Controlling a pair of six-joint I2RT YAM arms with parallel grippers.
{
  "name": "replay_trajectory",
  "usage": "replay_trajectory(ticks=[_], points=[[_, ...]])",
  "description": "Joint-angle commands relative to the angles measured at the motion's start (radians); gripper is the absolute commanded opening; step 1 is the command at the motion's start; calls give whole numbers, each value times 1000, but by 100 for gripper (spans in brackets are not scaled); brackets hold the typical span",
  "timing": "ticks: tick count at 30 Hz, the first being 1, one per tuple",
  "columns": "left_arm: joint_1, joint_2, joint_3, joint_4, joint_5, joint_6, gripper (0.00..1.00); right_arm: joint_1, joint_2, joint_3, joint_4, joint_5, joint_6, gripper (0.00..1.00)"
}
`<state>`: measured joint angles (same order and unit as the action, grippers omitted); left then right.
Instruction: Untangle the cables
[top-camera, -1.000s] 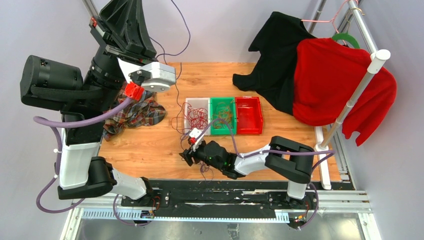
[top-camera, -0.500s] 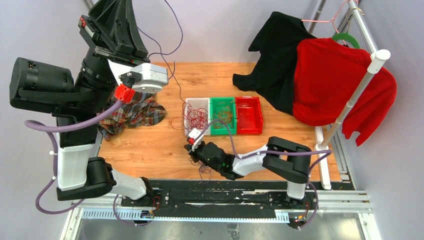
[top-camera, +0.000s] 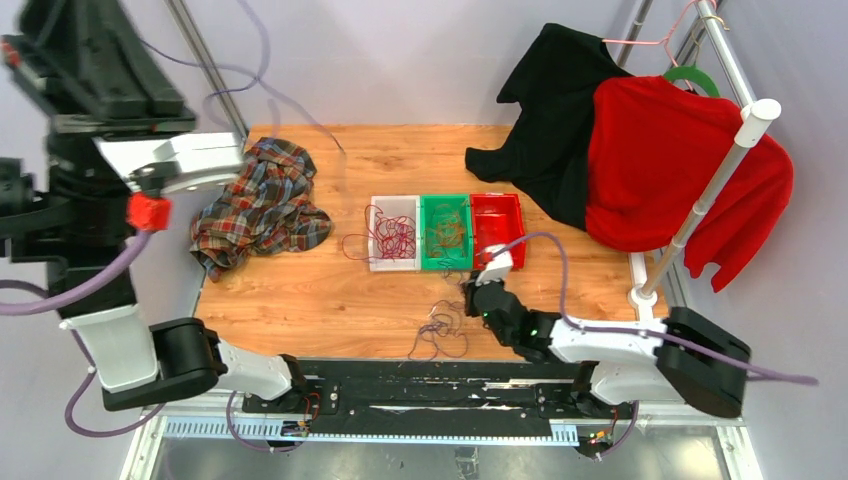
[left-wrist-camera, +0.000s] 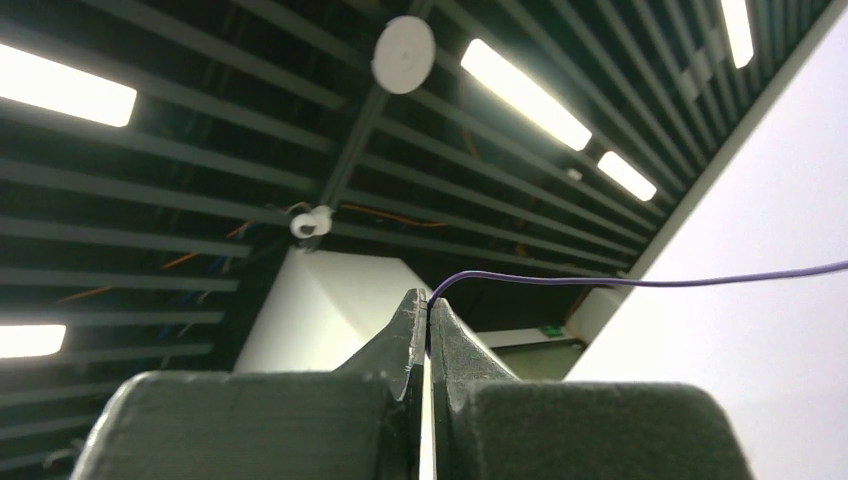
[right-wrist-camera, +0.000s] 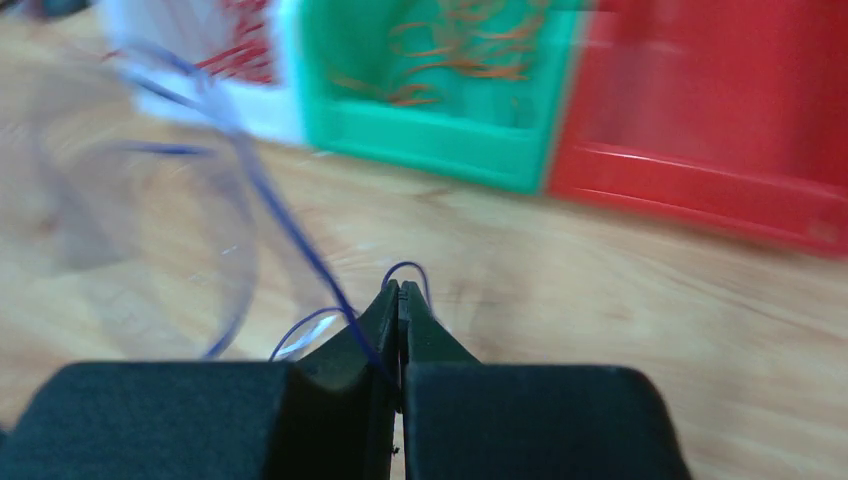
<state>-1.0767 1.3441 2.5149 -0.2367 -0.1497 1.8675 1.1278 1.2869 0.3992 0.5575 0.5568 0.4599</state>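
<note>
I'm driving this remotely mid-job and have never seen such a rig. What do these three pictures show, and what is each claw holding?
Two robot arms are bolted at the near edge of a wooden table. The wide picture looks down from above and behind them; the other two come from wrist cameras. On the table lie a plaid cloth, a white bin with red cables, a green bin with orange cables, a red bin and a loose tangle. The left gripper, pointing at the ceiling, is shut on a purple cable. The right gripper, low over the table, is shut on a purple strand. Same cable? Unclear.
</note>
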Motion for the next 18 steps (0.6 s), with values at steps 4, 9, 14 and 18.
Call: replay_trajectory(ticks=[4, 9, 14, 18], points=[[-1, -74, 69, 54, -34, 189, 1, -170, -239, -42, -662, 184, 406, 1], [-1, -154, -19, 13, -110, 141, 1, -198, -328, -40, -741, 212, 411, 1], [-2, -256, -293, -18, -123, 10, 1, -197, -504, -94, -612, 162, 269, 1], [-2, -247, -398, -69, -92, -46, 1, -198, -674, -119, -602, 119, 215, 1]])
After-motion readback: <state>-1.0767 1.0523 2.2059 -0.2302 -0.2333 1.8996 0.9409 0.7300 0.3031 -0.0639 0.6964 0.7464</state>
